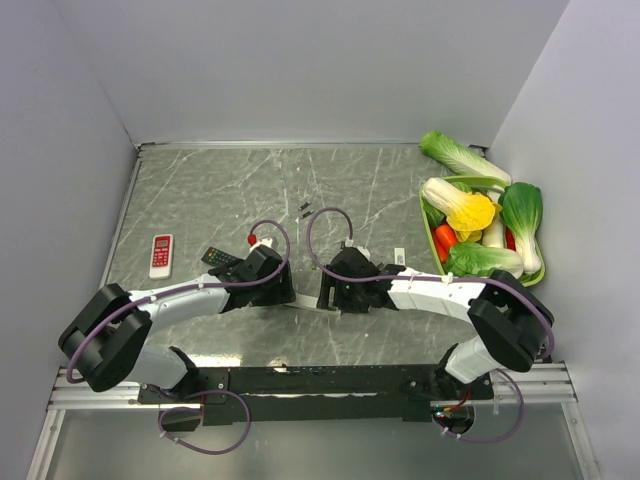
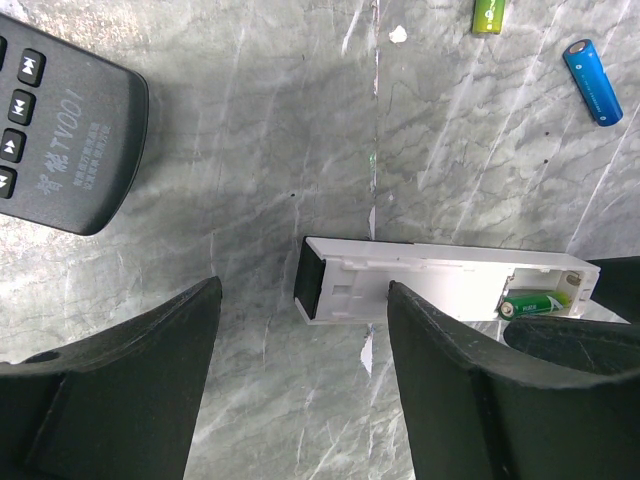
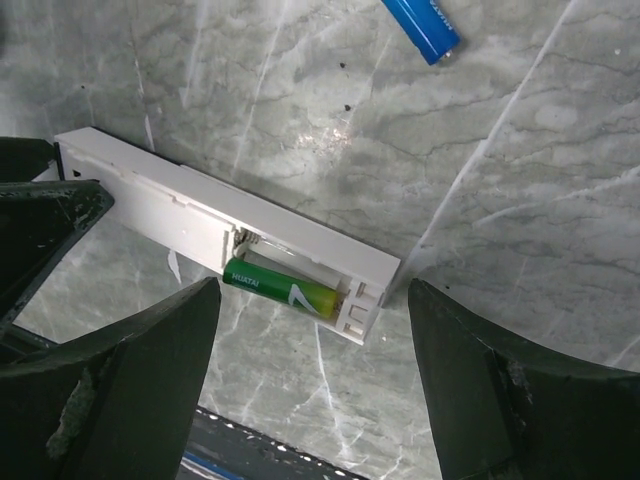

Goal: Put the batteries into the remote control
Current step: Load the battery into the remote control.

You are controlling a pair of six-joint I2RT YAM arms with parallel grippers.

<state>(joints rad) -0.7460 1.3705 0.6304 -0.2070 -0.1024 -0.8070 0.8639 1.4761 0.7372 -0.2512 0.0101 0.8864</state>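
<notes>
A white remote control (image 2: 440, 285) lies back up on the marble table with its battery bay open. One green battery (image 3: 280, 287) sits in the bay; the slot beside it is empty. A loose blue battery (image 2: 592, 80) and a loose green battery (image 2: 489, 15) lie on the table beyond the remote. My left gripper (image 2: 305, 380) is open and empty, just short of the remote's closed end. My right gripper (image 3: 315, 380) is open and empty, just short of the bay end. In the top view both grippers, left (image 1: 285, 293) and right (image 1: 327, 295), flank the remote (image 1: 303, 304).
A black remote (image 2: 60, 130) lies left of the white one. A red and white remote (image 1: 161, 255) lies further left. Two small dark cells (image 1: 303, 208) lie at mid table. A green basket (image 1: 428, 222) of toy vegetables stands at the right wall.
</notes>
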